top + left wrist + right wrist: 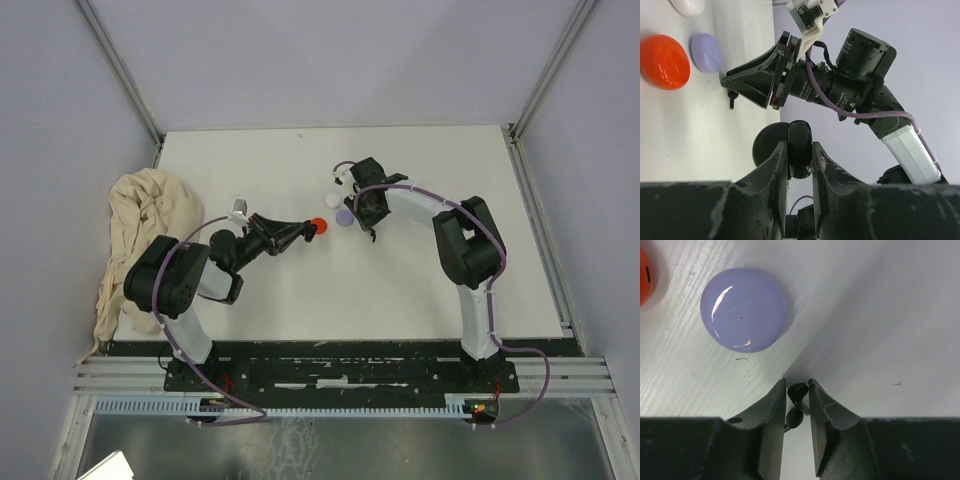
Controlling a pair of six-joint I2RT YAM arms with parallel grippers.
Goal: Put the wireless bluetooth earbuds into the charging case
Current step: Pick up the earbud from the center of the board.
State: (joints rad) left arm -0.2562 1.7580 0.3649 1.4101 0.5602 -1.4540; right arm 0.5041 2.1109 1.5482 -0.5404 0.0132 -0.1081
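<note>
A small black stemmed plastic earbud [798,389] is seen lying on the white table [880,315]. It is set right between the two fingertips of the right gripper [797,384] and near a lilac round plastic disc [743,309]. The fingers are drawn in narrowly on either side of the earbud; whether it is actually pinched cannot be told. A glossy black round plastic case [800,157] is clamped edge-on between the pressed-in fingers of the left gripper [800,145], near the right gripper. A red round plastic disc [662,61] and a white round plastic disc [687,6] are laid beside the lilac disc.
</note>
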